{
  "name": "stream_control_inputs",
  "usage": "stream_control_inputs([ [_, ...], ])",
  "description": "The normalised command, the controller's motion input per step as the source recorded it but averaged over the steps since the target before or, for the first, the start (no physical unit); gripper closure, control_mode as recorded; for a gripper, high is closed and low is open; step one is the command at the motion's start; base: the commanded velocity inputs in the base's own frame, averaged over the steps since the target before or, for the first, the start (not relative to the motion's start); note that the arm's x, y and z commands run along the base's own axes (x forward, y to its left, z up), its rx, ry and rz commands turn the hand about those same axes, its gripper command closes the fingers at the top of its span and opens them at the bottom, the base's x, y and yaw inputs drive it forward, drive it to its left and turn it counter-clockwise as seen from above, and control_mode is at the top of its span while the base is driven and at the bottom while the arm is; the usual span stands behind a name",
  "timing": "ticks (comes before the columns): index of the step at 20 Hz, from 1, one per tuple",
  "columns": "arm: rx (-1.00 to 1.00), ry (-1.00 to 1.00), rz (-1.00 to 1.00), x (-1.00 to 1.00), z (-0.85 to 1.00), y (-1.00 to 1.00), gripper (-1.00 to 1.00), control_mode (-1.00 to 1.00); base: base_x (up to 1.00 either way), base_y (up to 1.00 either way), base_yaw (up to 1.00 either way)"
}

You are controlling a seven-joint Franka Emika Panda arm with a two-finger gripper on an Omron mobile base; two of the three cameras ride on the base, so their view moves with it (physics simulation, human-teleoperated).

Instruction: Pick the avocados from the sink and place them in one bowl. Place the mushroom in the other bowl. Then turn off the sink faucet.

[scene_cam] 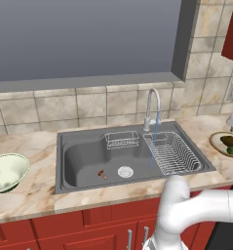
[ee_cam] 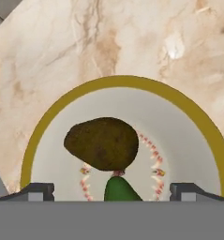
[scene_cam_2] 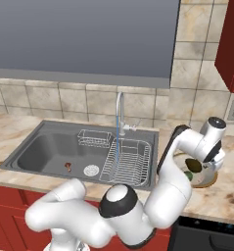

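While the fingers (ee_cam: pixel 111 190) stand spread wide and empty above the tan bowl (ee_cam: pixel 48 122) on the counter (ee_cam: pixel 62 42), both avocados lie inside, the brown one (ee_cam: pixel 102 143) touching the green one (ee_cam: pixel 120 190). A careless lift could clip either fruit. The brown avocado's long axis runs across the hand view (narrow end pointing left). The mushroom (scene_cam: pixel 102 173) waits in the sink (scene_cam: pixel 84 161).

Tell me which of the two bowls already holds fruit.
The shallow tan bowl on the counter right of the sink: both avocados lie in it. The pale green bowl on the left holds nothing.
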Motion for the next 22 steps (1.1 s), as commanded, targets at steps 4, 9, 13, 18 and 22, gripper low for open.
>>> stream_control_inputs([
  [4, 0.00, 0.00, 0.00, -0.69, 0.39, 0.30, -1.00, -1.00, 0.00, 0.00, 0.00],
  [9, -0.03, 0.00, 0.00, -1.00, 0.32, 0.37, -1.00, -1.00, 0.00, 0.00, 0.00],
  [13, -0.06, 0.00, 0.00, -0.96, 0.23, 0.55, -1.00, -1.00, 0.00, 0.00, 0.00],
  [18, -0.04, 0.00, 0.01, -0.51, 0.17, 0.75, -1.00, -1.00, 0.00, 0.00, 0.00],
  [22, 0.00, 0.02, 0.05, -0.16, 0.24, 0.74, -1.00, -1.00, 0.00, 0.00, 0.00],
])
